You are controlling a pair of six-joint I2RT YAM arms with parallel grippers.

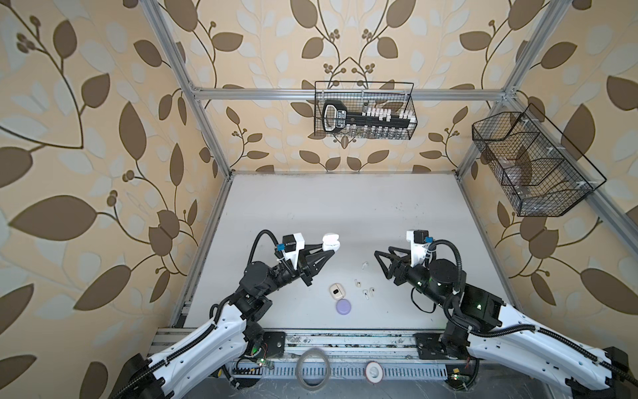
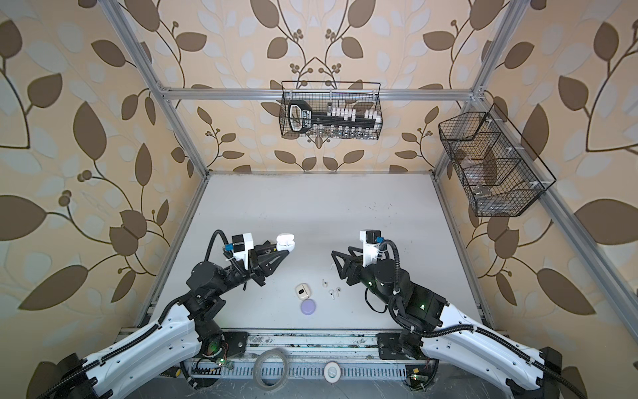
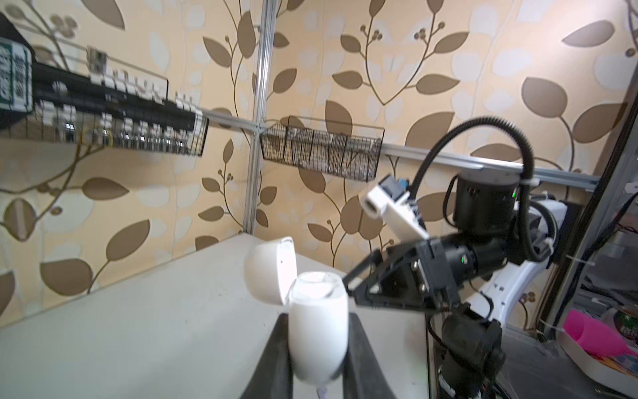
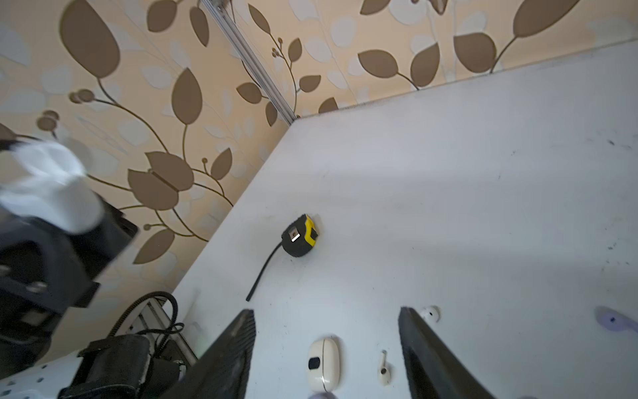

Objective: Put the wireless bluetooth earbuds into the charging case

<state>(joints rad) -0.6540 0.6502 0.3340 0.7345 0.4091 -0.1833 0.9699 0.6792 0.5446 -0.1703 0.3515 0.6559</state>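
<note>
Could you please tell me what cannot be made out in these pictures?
- Inside of the open white case in the left gripper: washed out by glare, left wrist view; any earbud there cannot be told.
- One earbud: half hidden behind a finger of the right gripper, right wrist view.
- Lavender piece: cut off by that view's edge.
- Loose earbuds: too small in both top views for fine detail.

The white case [image 3: 317, 331] looks smooth, glossy plastic; the counter [image 1: 328, 214] is matt and scuffed; the wire basket [image 1: 552, 205] is black, probably metal.

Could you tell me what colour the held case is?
White charging case, clearest in the left wrist view.
</note>
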